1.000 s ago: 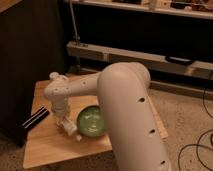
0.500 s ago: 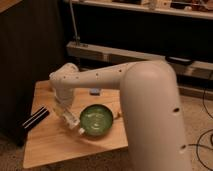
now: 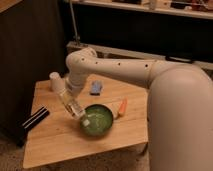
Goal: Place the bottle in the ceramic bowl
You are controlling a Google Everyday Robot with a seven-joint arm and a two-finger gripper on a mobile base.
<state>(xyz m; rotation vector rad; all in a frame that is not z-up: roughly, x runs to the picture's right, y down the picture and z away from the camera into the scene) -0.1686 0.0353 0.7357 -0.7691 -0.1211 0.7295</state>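
Note:
The green ceramic bowl (image 3: pixel 99 121) sits on the wooden table (image 3: pixel 55 140), near its front middle. My gripper (image 3: pixel 71 101) hangs just left of the bowl, at the end of the white arm that reaches in from the right. It is shut, with no bottle in it. The gripper is tilted, with its lower end over the bowl's left rim.
A white upturned cup (image 3: pixel 56 80) stands at the table's back left. A blue object (image 3: pixel 96 88) lies behind the bowl and an orange carrot-like piece (image 3: pixel 122 106) lies to its right. A black striped box (image 3: pixel 35 118) overhangs the left edge. A dark cabinet stands on the left.
The arm has moved so that the gripper rose beside the bowl's left rim. The bowl and the other objects stayed put.

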